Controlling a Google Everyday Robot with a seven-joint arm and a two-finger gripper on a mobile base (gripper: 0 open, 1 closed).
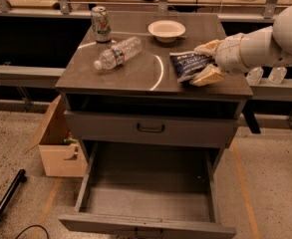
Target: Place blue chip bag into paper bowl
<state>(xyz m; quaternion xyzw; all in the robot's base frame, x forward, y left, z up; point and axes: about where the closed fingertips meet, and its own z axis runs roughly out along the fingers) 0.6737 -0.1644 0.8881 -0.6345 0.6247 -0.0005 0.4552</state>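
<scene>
The blue chip bag (187, 63) lies crinkled on the right part of the cabinet top. My gripper (207, 61) reaches in from the right at the bag's right end. One fingertip (208, 47) is behind the bag and the other in front, and both press against it. The bag still rests on the surface. The paper bowl (166, 30) stands empty behind the bag near the top's back edge, apart from both.
A clear plastic bottle (117, 53) lies on its side left of centre. A soda can (100, 24) stands at the back left. Below the cabinet top (135, 76) a bottom drawer (148, 198) is pulled open. A cardboard box (61, 143) sits on the floor at left.
</scene>
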